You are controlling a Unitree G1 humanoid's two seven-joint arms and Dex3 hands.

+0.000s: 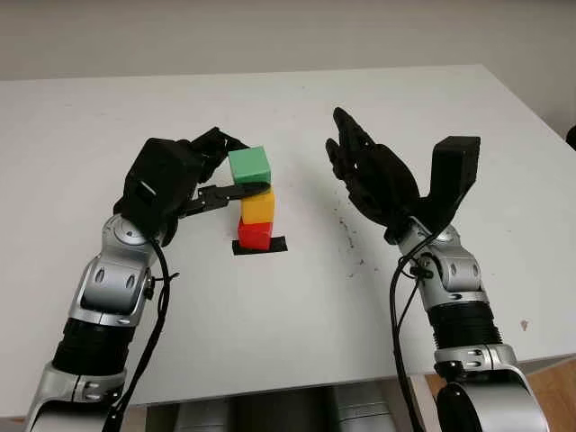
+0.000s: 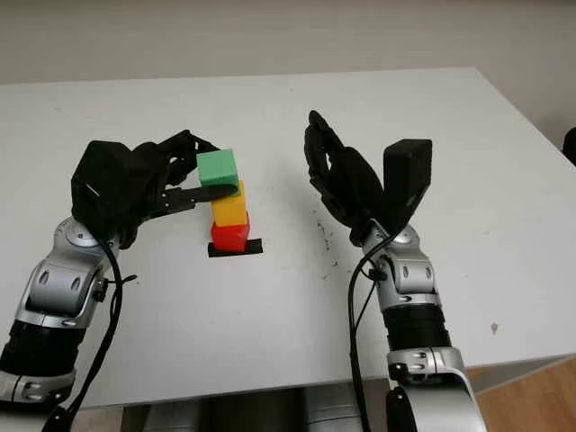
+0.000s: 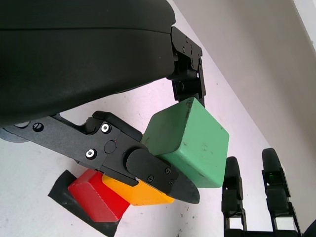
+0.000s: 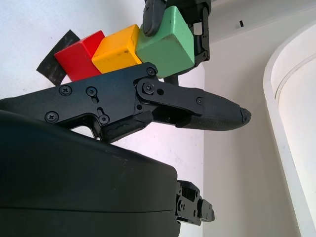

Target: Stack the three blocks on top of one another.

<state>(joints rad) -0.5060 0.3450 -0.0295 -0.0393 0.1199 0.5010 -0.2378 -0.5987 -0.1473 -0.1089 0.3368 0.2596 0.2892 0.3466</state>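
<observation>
Done: yellow cube block (image 1: 259,208) sits on red cube block (image 1: 255,236)
Left: left robot hand (image 1: 209,180) grips green cube block (image 1: 249,165) atop stack, unreleased
Right robot hand (image 1: 364,171): open, right of stack

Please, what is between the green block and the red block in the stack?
The yellow block sits between the green block and the red block, as the left eye view shows.

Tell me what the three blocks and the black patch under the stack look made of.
Green block, yellow block, red block: likely painted wood, matte, with scuffed, rounded edges. Black patch: probably tape, thin, flat and dull on the table.
</observation>
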